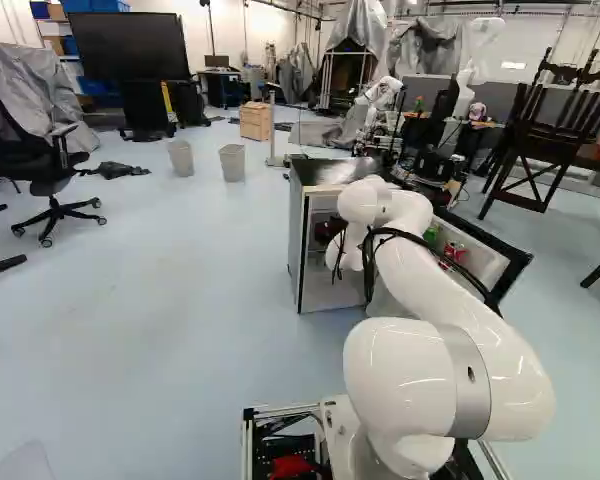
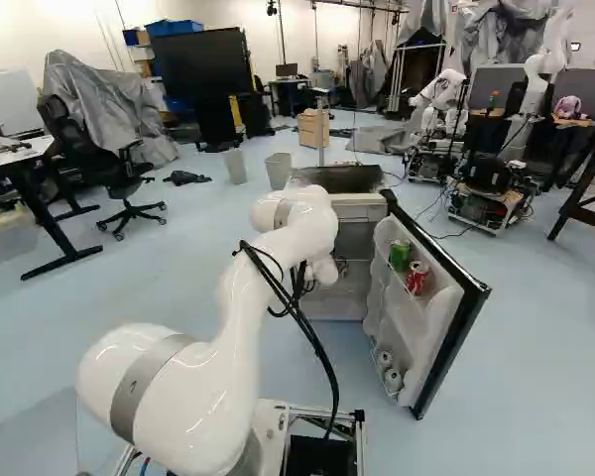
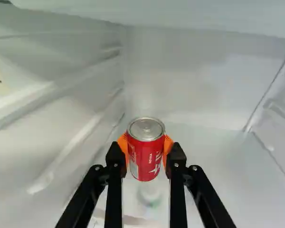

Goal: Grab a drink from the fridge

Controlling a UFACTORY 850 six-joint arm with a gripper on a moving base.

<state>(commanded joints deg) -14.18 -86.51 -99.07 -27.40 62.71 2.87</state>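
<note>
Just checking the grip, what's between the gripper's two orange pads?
A red can, with an orange pad touching it on each side. The wrist view shows it.

Fridge interior partly hidden behind arm in base views; pale shape beneath red can blurred.

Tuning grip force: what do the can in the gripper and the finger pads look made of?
Red drink can: thin metal, likely aluminum; bare, shiny silver lid with a rolled rim, glossy printed red wall. Orange pads: matte, no highlights, probably rubber or soft printed plastic; the look alone doesn't settle which.
</note>
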